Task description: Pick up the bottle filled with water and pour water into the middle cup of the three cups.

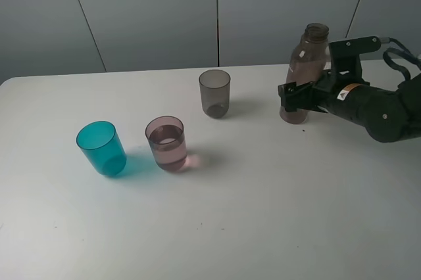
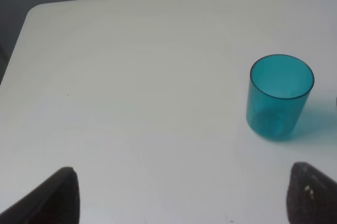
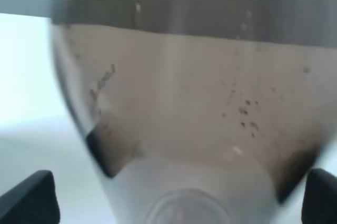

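On the far right of the white counter [image 1: 263,214], a tall see-through smoky brown-pink plastic bottle [image 1: 304,73] with a narrow threaded neck and no cap stands upright, partly filled with water. The right tool [image 1: 297,98] sits around its lower body with its jaws spread wide on either side; in the right wrist view the bottle [image 3: 195,113] fills the frame between the two dark finger tips, which seem to stand clear of its walls, so the bottle appears to rest on the counter unheld. Well to the left, three small see-through plastic tumblers form a loose row: a teal-blue tumbler [image 1: 101,148] nearest the left, a pinkish-mauve tumbler [image 1: 166,143] in the middle that already holds water, and a smoky grey tumbler [image 1: 214,93] farther back, which looks empty. The left tool [image 2: 179,197] hangs over bare counter near the teal-blue tumbler, jaws apart and gripping nothing. The risk from here, as a judgement: with open jaws this close around an uncapped bottle, any sideways or careless pull-back could catch the bottle wall, tipping it and spilling water across the counter.
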{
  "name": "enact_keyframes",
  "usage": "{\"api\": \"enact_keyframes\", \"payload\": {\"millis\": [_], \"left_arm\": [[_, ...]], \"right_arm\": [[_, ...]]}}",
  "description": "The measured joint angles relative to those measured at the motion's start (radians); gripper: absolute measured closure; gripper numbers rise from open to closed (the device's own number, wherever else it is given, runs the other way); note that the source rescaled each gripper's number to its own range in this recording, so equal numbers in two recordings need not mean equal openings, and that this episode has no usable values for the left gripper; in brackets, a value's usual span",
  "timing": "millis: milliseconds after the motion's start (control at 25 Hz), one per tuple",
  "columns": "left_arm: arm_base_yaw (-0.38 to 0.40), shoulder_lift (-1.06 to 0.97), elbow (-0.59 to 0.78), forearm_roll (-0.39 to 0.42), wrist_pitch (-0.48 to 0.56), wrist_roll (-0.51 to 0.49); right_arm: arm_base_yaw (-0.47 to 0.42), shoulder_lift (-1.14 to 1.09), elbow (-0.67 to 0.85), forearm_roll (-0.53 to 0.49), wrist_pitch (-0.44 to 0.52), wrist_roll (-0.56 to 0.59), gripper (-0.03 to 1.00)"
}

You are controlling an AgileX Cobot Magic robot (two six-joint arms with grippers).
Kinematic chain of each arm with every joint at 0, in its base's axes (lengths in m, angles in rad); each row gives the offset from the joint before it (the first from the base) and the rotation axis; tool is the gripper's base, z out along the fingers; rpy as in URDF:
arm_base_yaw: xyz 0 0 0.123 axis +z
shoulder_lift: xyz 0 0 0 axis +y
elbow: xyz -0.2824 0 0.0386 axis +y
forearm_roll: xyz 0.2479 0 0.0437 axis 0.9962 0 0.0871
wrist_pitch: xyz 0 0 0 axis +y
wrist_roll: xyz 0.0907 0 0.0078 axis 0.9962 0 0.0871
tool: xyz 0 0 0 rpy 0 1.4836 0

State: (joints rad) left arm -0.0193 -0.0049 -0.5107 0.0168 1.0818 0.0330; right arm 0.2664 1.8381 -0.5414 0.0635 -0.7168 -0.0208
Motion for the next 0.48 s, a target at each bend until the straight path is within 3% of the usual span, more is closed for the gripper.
{"api": "enact_keyframes", "payload": {"millis": [200, 320, 480], "left_arm": [[0.000, 0.000, 0.000, 0.000, 0.000, 0.000], [0.000, 0.000, 0.000, 0.000, 0.000, 0.000], [0.000, 0.000, 0.000, 0.000, 0.000, 0.000]], "right_arm": [[0.000, -0.256, 0.087, 0.007, 0.113, -0.025, -0.03], [0.000, -0.464, 0.088, 0.007, 0.284, -0.034, -0.03], [0.000, -0.752, 0.025, 0.007, 0.636, -0.040, -0.03]]}}
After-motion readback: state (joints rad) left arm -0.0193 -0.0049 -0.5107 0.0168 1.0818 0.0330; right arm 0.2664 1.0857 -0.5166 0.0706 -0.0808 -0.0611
